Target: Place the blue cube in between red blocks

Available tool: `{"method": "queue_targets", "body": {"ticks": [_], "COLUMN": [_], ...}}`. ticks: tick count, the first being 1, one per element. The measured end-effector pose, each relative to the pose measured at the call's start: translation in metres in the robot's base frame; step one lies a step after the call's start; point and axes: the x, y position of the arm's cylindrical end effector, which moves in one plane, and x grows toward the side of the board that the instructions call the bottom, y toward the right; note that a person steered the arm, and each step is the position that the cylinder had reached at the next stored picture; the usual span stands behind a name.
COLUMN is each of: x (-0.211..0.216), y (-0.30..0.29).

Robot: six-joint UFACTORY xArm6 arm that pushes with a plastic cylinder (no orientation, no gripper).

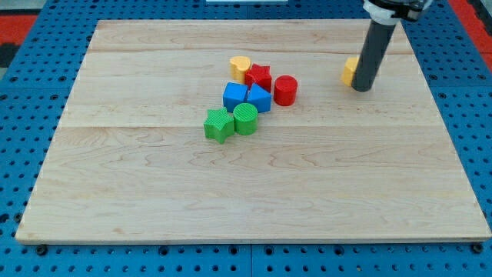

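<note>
Blue cube (234,95): mid-board, touching blue block (259,98) at 3 o'clock; red star (259,76) at 1, red cylinder (285,90) beyond. Looks light, rigid, slippery; push flat face. Tip (361,88) far at 3, beside yellow block (350,71); no fingers.

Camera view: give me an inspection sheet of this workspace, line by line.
Surface: pale wooden board, flat.
Job's things: blue cube beside another blue block; red star above them, red cylinder to their right.
Clutter: yellow block; green star, green cylinder; second yellow block, partly hidden by the rod.
Grippers: none; my tip is far right of the cluster, beside that yellow block.
Cables: nothing seen.
Surroundings: blue perforated base.
</note>
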Motion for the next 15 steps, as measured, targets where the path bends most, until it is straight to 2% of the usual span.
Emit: {"method": "queue_targets", "body": {"ticks": [1,2,3,4,6,7,8,9,10,11,12,13,14,15], "x": [-0.006,0.012,0.014,0.002,0.051,0.075,0.083,0.04,-0.016,-0.04,-0.044,-0.082,-0.087,-0.089], "y": [-0.037,-0.06,-0.147,-0.172,-0.17,-0.204,-0.264,-0.253,-0.287,-0.274,-0.282,-0.199,-0.106,-0.153]}}
